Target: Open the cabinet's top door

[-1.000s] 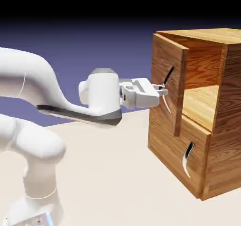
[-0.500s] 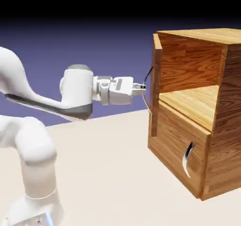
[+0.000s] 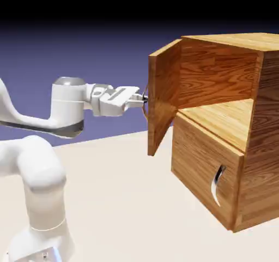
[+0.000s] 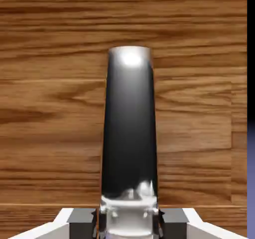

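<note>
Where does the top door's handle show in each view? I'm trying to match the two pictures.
Exterior view: the handle is mostly hidden, just a sliver at the outer face of the swung-open top door, left of the cabinet, at the gripper.
Hand view: the handle is the dark upright bar in the middle, rising from between the fingers.
Shared landmark: the door's wood grain.

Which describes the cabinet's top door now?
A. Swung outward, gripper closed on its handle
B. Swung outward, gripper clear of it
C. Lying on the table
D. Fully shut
A: the top door stands swung out from the cabinet, with the gripper clamped on its handle.
</note>
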You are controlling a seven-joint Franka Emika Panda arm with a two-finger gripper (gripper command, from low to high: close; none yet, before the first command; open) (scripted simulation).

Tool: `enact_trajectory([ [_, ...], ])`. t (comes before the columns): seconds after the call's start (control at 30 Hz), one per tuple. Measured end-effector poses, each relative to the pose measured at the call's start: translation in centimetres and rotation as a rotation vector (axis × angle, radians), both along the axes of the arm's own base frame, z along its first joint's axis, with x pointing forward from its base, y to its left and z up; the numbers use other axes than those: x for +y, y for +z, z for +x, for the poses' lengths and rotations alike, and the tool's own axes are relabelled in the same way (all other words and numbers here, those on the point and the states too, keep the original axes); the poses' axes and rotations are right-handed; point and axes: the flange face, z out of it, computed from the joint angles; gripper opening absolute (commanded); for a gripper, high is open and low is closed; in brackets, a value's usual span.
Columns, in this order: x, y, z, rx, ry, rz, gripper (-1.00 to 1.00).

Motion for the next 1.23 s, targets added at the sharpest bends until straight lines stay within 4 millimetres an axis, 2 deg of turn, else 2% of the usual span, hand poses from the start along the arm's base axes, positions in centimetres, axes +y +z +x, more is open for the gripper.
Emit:
enact_trajectory([
  [0.27,5.9,0.0,-2.4,0.0,-0.162,0.0,-1.0],
  [0.6,15.4,0.0,-4.2,0.0,-0.409,0.0,-1.0],
  [0.83,21.6,0.0,-4.0,0.0,-0.568,0.0,-1.0],
  [1.23,30.4,0.0,-2.1,0.0,-0.798,0.001,-1.0],
])
